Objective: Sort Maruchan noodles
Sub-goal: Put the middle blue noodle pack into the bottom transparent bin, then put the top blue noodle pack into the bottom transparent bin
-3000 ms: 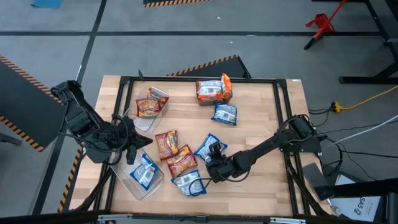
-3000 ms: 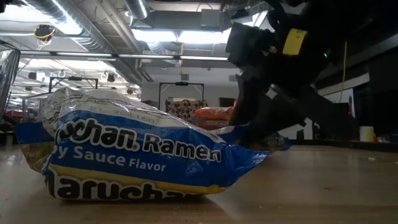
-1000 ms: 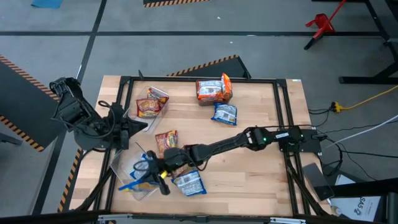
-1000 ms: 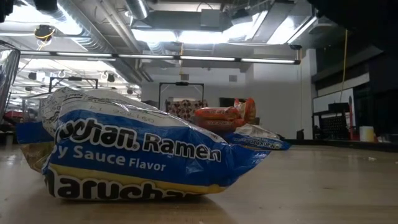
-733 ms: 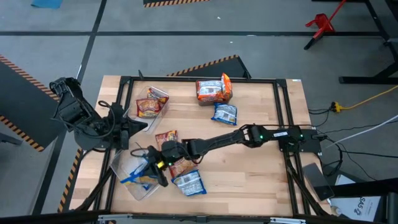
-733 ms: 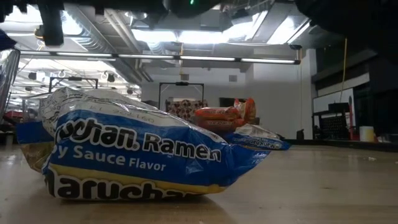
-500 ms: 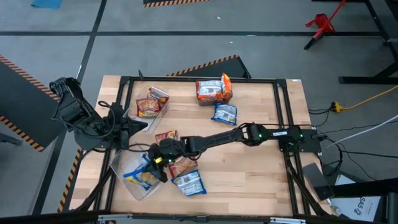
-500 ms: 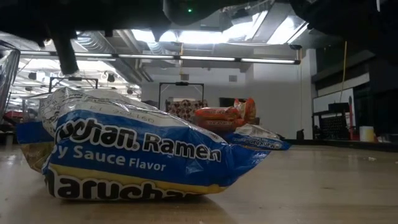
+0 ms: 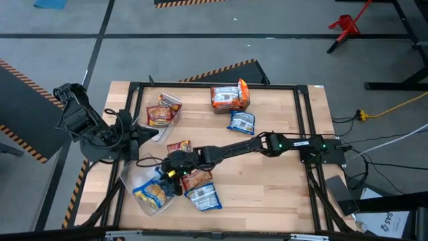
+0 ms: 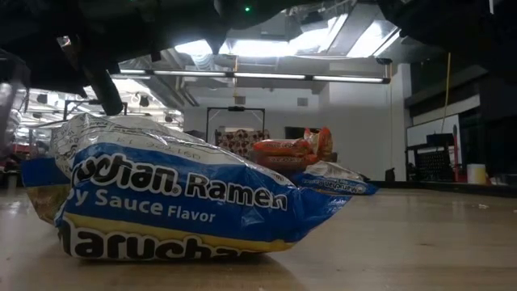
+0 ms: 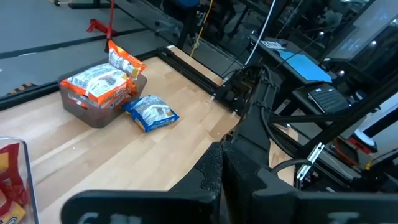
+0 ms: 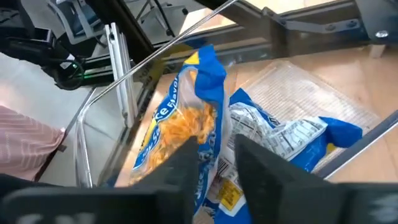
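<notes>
My right gripper [image 9: 168, 178] reaches across the table to the clear bin [image 9: 137, 175] at the near left. It is opening at a blue-and-white Maruchan packet [image 12: 186, 118], which also shows in the high view [image 9: 152, 193]. A second blue packet [image 12: 280, 134] lies flat in the same bin. My left gripper [image 9: 148, 133] is shut and empty, beside the far-left bin [image 9: 175, 102], which holds a red-orange packet [image 9: 160, 115]. Its shut fingers show in the left wrist view [image 11: 221, 177]. My right gripper is opening its two fingers around the blue packet's near edge [image 12: 211, 163]. The fingers come slanting down from the table's right side. The packet stands on edge inside the bin, against the bin's wall [image 12: 118, 93], its noodle face showing.
Two red-orange packets [image 9: 179, 148] [image 9: 195, 178] and a blue one [image 9: 202, 196] lie under and beside my right arm. A third bin [image 9: 229, 108] with orange packets stands at the far edge, a blue packet [image 9: 241, 122] beside it. A blue packet [image 10: 178, 198] fills the low view.
My right gripper has moved far left from the table's middle to over the near-left bin and has risen a little. The blue packet it is letting go of has been carried from the table into the bin, and now stands on edge there.
</notes>
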`<state>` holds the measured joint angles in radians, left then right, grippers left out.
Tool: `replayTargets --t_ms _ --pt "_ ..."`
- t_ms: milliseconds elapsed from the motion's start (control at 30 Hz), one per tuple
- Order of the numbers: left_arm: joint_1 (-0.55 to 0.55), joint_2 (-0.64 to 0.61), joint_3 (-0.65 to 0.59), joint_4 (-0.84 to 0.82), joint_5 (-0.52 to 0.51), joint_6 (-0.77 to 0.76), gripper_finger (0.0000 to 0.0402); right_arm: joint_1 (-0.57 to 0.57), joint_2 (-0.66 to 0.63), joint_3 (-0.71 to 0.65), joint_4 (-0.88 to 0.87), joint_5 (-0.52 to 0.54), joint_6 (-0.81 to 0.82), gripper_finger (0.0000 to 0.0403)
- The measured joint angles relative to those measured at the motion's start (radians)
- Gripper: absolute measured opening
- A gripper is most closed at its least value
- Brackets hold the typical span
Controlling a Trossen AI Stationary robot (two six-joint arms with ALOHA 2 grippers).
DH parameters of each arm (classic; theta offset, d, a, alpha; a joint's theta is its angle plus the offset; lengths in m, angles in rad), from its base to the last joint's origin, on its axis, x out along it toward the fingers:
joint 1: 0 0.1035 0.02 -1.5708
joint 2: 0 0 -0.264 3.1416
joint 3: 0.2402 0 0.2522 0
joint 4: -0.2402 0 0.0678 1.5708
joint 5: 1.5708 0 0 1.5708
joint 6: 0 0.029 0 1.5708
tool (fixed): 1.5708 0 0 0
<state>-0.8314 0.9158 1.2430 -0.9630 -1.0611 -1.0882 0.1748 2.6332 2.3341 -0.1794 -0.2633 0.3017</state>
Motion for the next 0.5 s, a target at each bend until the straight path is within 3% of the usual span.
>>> replayTargets --t_ms 200,400,500 --pt "0.0 0.0 0.0 -0.015 -0.001 0.0 0.0 -0.036 -0.019 -0.004 -0.02 0.001 -0.039 0.0183" --pt "0.0 0.0 0.0 -0.025 -0.001 0.0 0.0 -0.067 -0.116 -0.003 -0.086 0.004 -0.136 0.0197" --pt "0.0 0.0 0.0 -0.025 0.001 -0.001 0.0 -0.08 -0.168 -0.002 -0.26 0.027 -0.213 0.0196"
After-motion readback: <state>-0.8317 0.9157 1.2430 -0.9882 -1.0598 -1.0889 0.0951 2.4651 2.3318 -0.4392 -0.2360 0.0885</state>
